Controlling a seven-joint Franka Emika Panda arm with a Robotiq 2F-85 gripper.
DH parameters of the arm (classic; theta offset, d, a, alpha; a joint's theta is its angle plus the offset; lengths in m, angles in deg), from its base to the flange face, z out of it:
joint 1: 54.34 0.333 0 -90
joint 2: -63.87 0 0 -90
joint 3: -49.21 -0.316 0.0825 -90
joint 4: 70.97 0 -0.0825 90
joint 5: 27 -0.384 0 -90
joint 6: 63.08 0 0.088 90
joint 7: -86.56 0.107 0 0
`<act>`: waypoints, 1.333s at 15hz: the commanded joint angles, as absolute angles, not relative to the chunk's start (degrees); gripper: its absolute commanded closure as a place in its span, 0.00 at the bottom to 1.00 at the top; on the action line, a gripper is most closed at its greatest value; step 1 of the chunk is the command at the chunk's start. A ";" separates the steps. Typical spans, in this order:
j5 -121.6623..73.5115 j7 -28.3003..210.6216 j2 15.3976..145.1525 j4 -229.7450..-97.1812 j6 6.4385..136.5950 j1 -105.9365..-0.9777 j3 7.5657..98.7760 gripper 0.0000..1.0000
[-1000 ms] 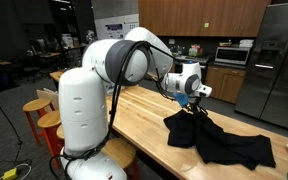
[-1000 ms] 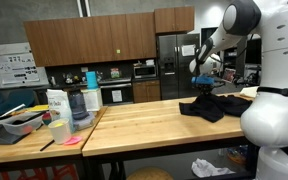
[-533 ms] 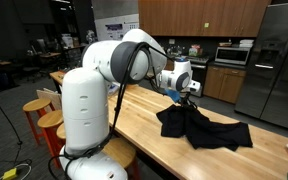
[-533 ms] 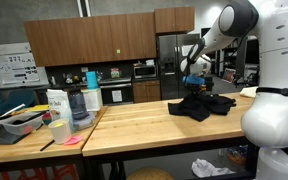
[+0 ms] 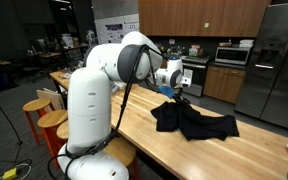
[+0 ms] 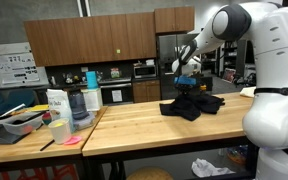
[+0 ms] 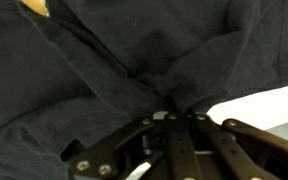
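A slip is judged the main risk. Only a small bunched fold of the black cloth (image 7: 94, 60) is pinched, and if the fabric were dragged against the wooden table (image 5: 144, 128), that fold could be pulled out of the jaws. Snagging is a second concern (the cloth hangs in loose layers below the pinch), since a trailing part could be folded under itself or drawn toward the table's edge.

The gripper (image 7: 174, 113) is seen clamped almost fully together, with the gathered fold held between its fingertips; nothing else is touched by it. In both exterior views the gripper (image 5: 177, 93) (image 6: 183, 85) is held a little above the tabletop, with the cloth (image 5: 202, 123) (image 6: 192, 105) peaked up to it. The rest of the cloth is spread on the wood, mostly to the right of the pinch. It lies well apart from the containers (image 6: 59, 112) at the table's left end.
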State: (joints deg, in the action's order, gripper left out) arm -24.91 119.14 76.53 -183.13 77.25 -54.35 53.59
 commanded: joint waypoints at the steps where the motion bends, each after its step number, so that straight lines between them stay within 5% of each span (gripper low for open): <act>1: -22.76 119.29 77.83 -178.09 73.98 -52.34 53.69 0.98; 20: -21.67 119.54 80.99 -174.17 72.77 -49.85 53.59 0.93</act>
State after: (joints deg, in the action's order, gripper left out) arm -21.52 119.71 81.00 -174.30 72.97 -49.95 53.44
